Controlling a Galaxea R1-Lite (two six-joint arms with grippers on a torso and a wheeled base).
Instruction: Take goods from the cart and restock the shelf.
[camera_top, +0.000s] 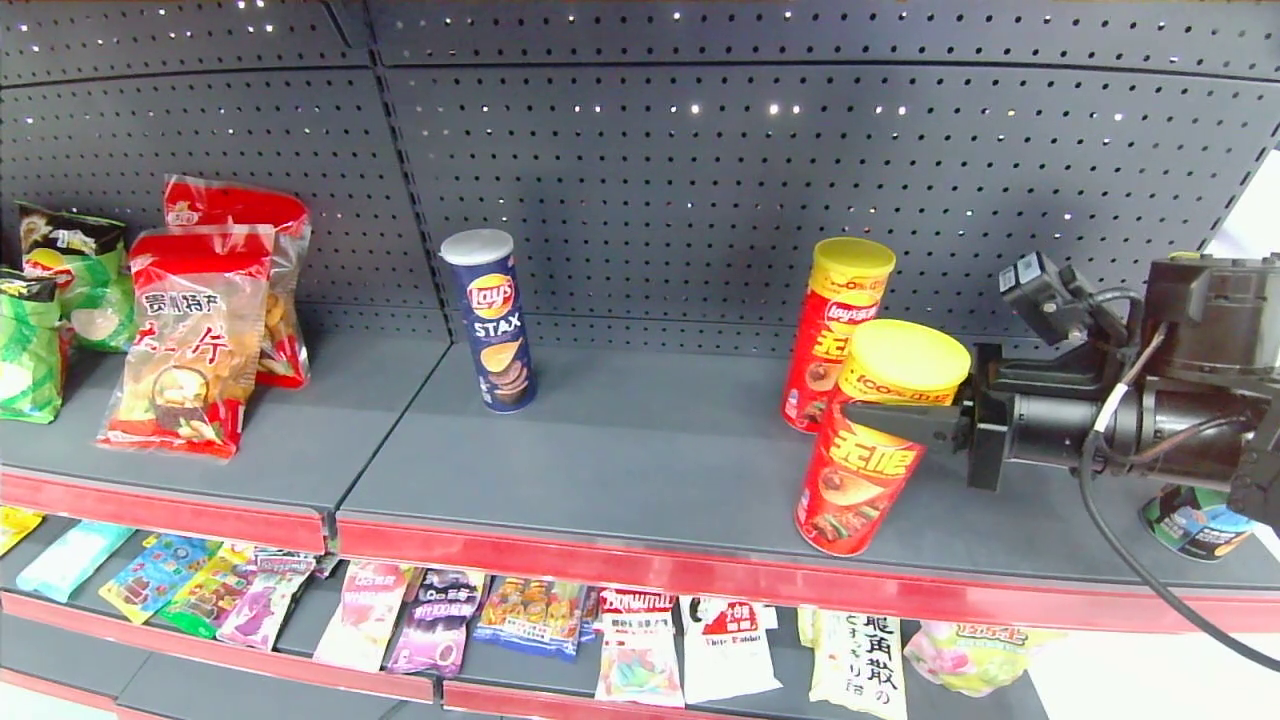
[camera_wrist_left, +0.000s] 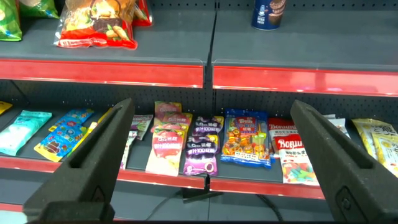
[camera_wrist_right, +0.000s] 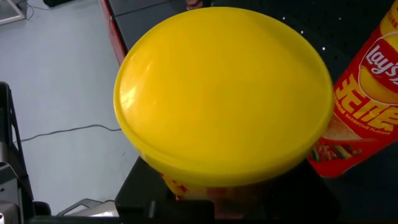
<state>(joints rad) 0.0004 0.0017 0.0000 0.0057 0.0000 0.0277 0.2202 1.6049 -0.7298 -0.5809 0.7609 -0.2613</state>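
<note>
Grey shelf deck (camera_top: 640, 450), near front edge: your R gripper (camera_top: 885, 415) clamps the leaning red cylindrical chip can w/ yellow lid (camera_top: 860, 490), L gripper (camera_wrist_left: 210, 106) wide & empty, so releasing it off-plumb may topple it off or into the twin can (camera_top: 835, 320) behind.

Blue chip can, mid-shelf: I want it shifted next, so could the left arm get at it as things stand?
Probably yes. The blue chip can stands alone on the upper shelf, and the left gripper is open and empty, though aimed lower, so it would need to rise.
</note>
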